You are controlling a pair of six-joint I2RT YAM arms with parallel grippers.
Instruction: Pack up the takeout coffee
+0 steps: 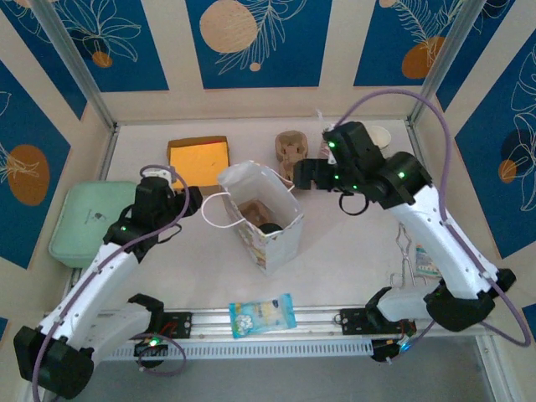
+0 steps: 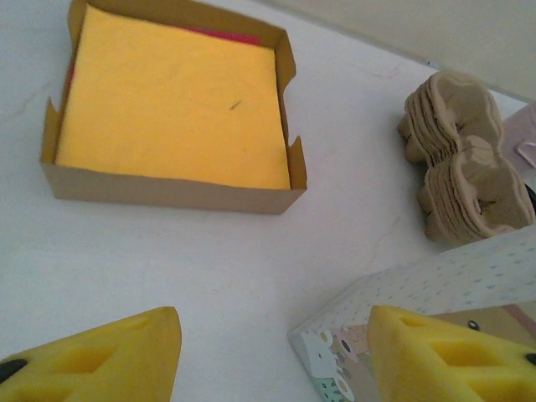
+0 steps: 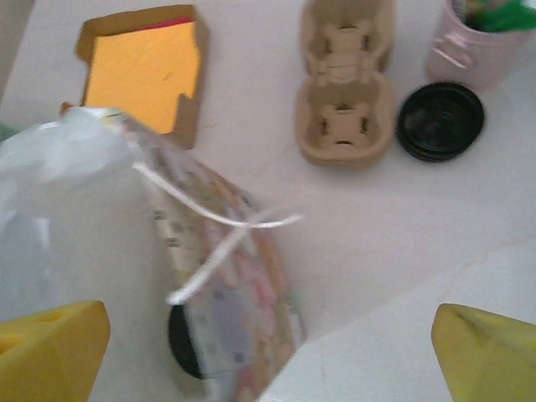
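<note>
One paper bag (image 1: 266,219) stands open in the middle of the worktop (image 1: 352,251). It is white inside, has little pictures outside, and has two thin white string handles. Deep in the bag lie a brown shape and one dark round thing (image 1: 270,226). I cannot tell if that is the takeout coffee; it is too blurry.

The left hand (image 1: 191,201) is at the bag's left side. In its wrist view the left hand (image 2: 272,335) has two soft yellow foam fingers (image 2: 92,360) standing apart. One corner of the bag is between them and bare worktop shows in the gap. It grips nothing.

The right hand (image 1: 303,176) hangs just behind the bag's right top edge. Its two yellow fingers (image 3: 50,352) are spread very wide and hold nothing.

Behind the bag to the left is one flat brown cardboard box (image 2: 167,188) with a smooth yellow square sheet (image 2: 172,109) in it. Behind the bag to the right sits one stack of bumpy brown pulp cup carriers (image 3: 345,84). Past that are one round black lid (image 3: 440,121) and one pink cup (image 3: 481,42). Far left of the bag is one pale green box (image 1: 88,219) with round corners. In front of the bag lies one shiny blue snack packet (image 1: 263,314). Right of the bag lies one pair of metal tongs (image 1: 406,251).
</note>
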